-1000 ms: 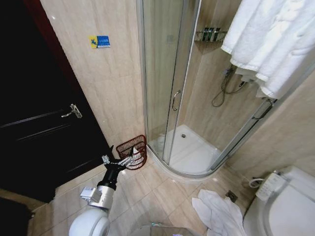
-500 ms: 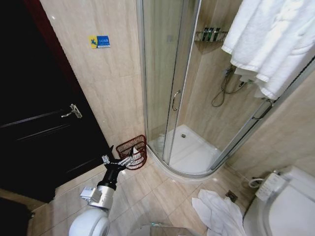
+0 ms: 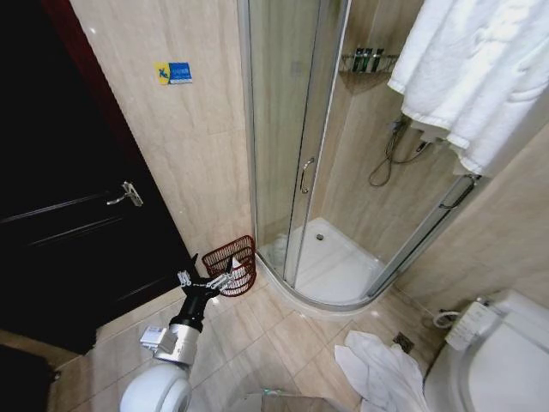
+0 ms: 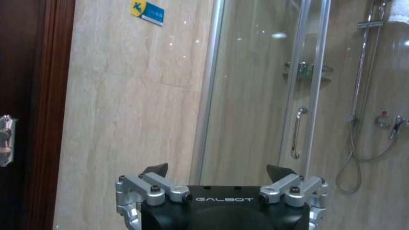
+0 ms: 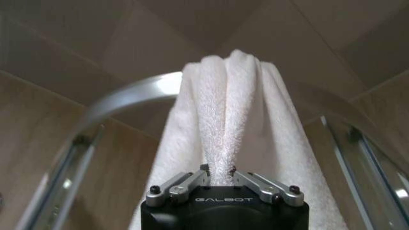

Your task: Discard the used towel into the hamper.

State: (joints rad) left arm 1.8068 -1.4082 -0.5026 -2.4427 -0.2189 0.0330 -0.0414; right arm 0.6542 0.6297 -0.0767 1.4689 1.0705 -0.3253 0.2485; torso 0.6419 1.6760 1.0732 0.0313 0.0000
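Note:
A white towel hangs over the curved shower rail at the upper right of the head view. In the right wrist view my right gripper is shut on a bunched fold of this towel, just below the rail. The hamper, a reddish-brown woven basket, stands on the floor against the wall beside the shower door. My left gripper hovers open just in front of the hamper. The left wrist view has the left gripper empty and facing the tiled wall.
A dark door stands to the left. The glass shower cabin rises behind the hamper. Another white towel lies crumpled on the floor tiles beside the toilet at the lower right.
The hanging towel has shifted slightly to the right in the head view. The left arm and the hamper have not moved.

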